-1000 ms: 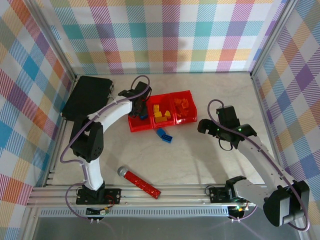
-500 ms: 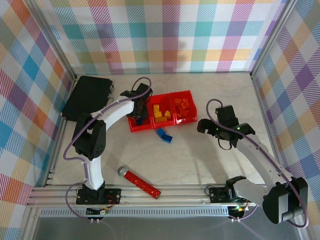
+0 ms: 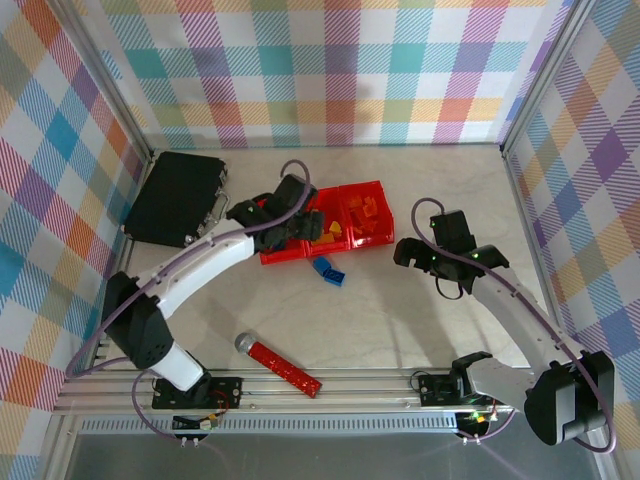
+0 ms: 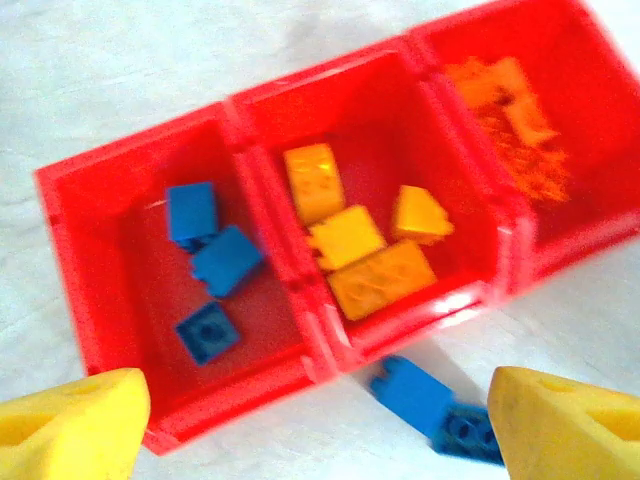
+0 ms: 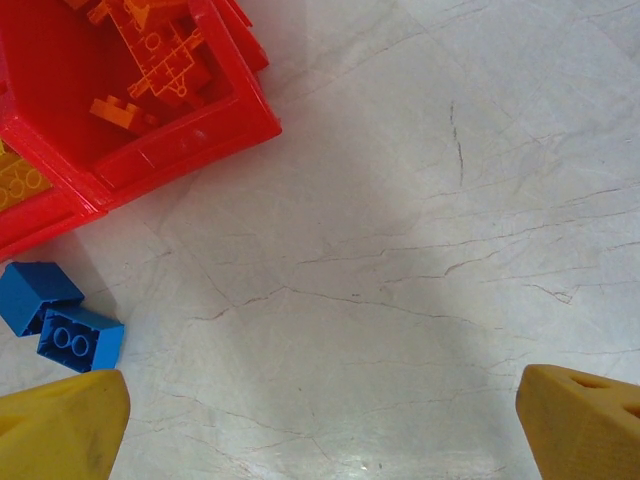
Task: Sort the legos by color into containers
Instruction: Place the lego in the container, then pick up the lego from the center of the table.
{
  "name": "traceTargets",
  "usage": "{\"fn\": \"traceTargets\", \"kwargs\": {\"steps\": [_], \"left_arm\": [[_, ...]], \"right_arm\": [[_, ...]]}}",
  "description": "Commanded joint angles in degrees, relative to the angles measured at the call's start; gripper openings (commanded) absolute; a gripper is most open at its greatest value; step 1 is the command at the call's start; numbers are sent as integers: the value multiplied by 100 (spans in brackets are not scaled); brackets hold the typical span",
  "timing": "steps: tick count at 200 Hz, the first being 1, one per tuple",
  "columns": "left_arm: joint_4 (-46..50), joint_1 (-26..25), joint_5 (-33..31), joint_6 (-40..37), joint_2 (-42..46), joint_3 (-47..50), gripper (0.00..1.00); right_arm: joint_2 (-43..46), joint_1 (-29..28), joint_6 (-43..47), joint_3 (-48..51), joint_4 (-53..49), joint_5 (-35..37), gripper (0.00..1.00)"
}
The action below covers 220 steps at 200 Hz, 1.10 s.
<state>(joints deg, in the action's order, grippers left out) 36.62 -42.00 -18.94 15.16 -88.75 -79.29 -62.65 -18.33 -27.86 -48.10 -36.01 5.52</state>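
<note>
Orange legos (image 4: 505,115) blurry, L wrist cam.

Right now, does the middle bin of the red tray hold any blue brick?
No, the middle bin holds only yellow bricks; three blue bricks lie in the end bin beside it.
</note>
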Motion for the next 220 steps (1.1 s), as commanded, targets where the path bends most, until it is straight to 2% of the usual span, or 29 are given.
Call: {"fn": "traceTargets", "kwargs": {"steps": [1,45,78,120,196,220], "left_arm": [[77,-252,-95,355,33,401,90],[-145,-869,90,1227,-295,871,95],[-206,-1137,333,1621,-935,637,96],[-325,-1153,657,1955,-1565,422,93],[-489,-1153,921,2443,-1843,471,86],[-647,-1153,901,3030,-1935,529,88]], "right_arm": [[12,40,-3,-121,24,-11,99],[94,40,-27,-121,-45,-78,99],[295,40,-18,-64,-140,-54,99],[429,40,5,39,-171,7,99],[355,40,36,88,-92,11,99],[333,44,66,80,-100,3,99]]}}
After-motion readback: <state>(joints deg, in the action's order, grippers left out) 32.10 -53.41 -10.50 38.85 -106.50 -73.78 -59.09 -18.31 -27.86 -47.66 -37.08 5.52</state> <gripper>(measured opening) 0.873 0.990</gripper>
